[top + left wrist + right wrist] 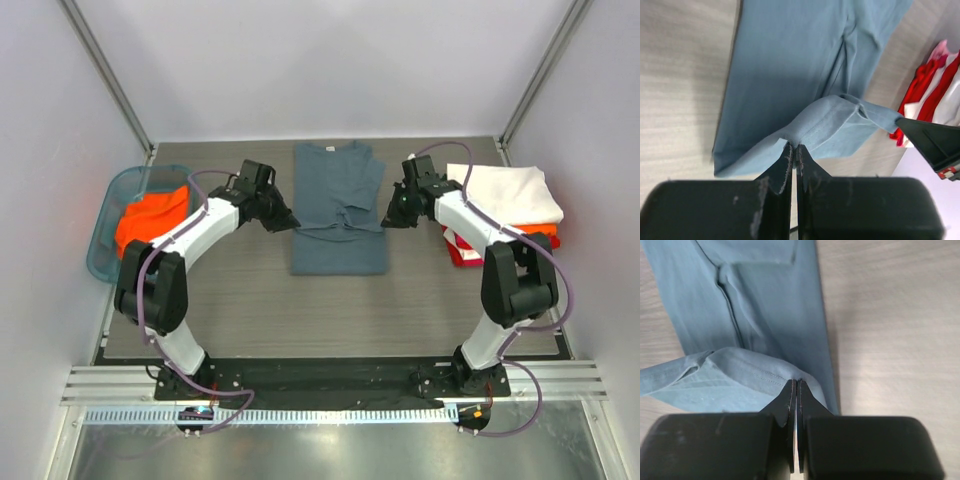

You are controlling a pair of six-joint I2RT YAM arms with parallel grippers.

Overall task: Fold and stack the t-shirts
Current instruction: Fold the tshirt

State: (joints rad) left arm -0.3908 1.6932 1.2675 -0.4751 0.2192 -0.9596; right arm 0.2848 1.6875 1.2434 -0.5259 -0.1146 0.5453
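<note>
The slate blue-grey t-shirt (338, 215) lies lengthwise in the middle of the table, its sides folded in. My left gripper (284, 222) is shut on its left edge (805, 127) and holds the cloth lifted. My right gripper (390, 218) is shut on its right edge (765, 372), also lifted. The lifted cloth sags between the two grippers. A folded white t-shirt (508, 192) lies on a red one (465, 250) at the right. An orange t-shirt (150, 218) lies in the basket at the left.
A teal plastic basket (103, 245) stands at the table's left edge. The white and red stack (932, 95) sits close behind my right arm. Grey walls and metal posts enclose the table on three sides.
</note>
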